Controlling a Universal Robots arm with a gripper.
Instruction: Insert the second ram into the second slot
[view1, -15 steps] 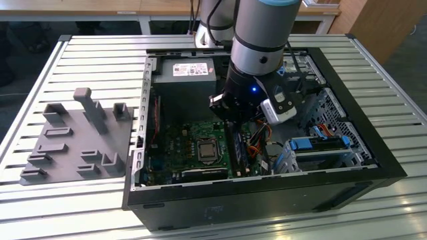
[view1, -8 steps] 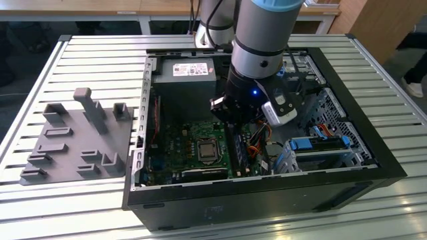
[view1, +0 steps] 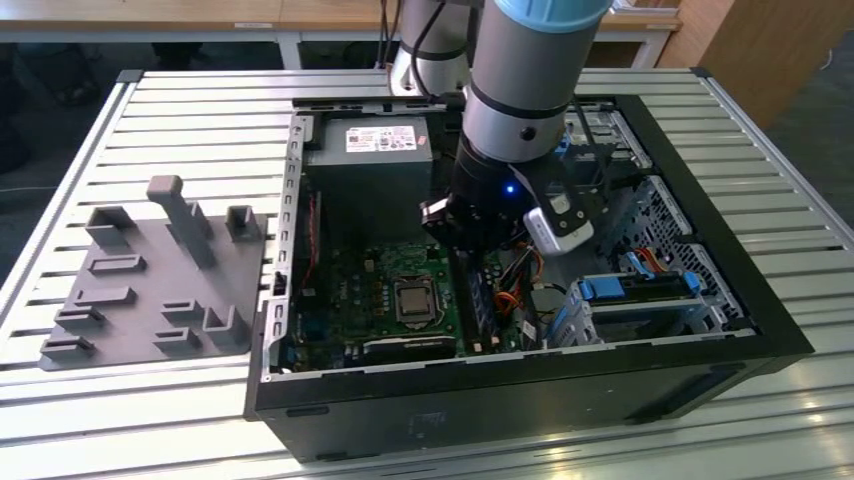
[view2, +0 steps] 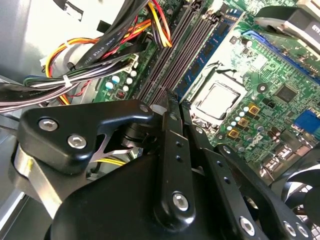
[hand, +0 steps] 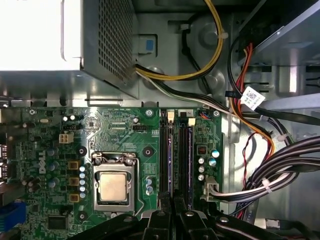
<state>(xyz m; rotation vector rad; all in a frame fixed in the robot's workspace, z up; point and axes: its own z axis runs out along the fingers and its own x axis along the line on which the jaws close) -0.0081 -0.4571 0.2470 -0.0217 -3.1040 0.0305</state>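
My gripper (view1: 470, 252) hangs inside the open computer case (view1: 747, 310), just above the row of memory slots (view1: 478, 300) on the exterior view's right of the processor socket (view1: 411, 297). Both wrist views show its black fingers pressed together, the gripper (view2: 170, 97) (hand: 173, 201) shut with nothing visible between them. It lines up with the long dark slots (view2: 172, 57) (hand: 176, 150). A dark blue-green ram stick (view2: 207, 55) stands on edge in the slot row on the socket's (view2: 217, 100) side. Whether this is the second ram I cannot tell.
Bundled cables (view2: 100, 45) (hand: 280, 175) run close beside the slots. The grey power supply (view1: 374, 150) (hand: 50, 40) fills the case's far corner. A blue drive cage (view1: 641, 295) stands on the exterior view's right. A grey parts fixture (view1: 147, 270) lies outside the case.
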